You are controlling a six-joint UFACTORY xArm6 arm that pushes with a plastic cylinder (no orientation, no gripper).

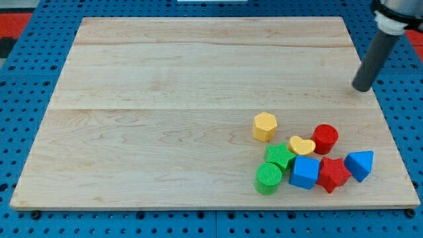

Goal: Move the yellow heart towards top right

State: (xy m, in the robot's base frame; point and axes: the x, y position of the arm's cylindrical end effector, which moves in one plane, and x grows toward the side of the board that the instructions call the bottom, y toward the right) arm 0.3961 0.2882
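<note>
The yellow heart (303,145) lies on the wooden board (165,99) at the view's lower right, inside a cluster of blocks. It touches the red cylinder (325,138) on its right, the green star (280,156) on its left and the blue cube (305,172) below it. My tip (361,88) is at the board's right edge, well above and to the right of the heart, touching no block.
A yellow hexagon (265,125) stands just up and left of the heart. A green cylinder (268,178), a red star (332,174) and a blue triangle (360,164) fill the cluster's lower part. Blue pegboard (39,66) surrounds the board.
</note>
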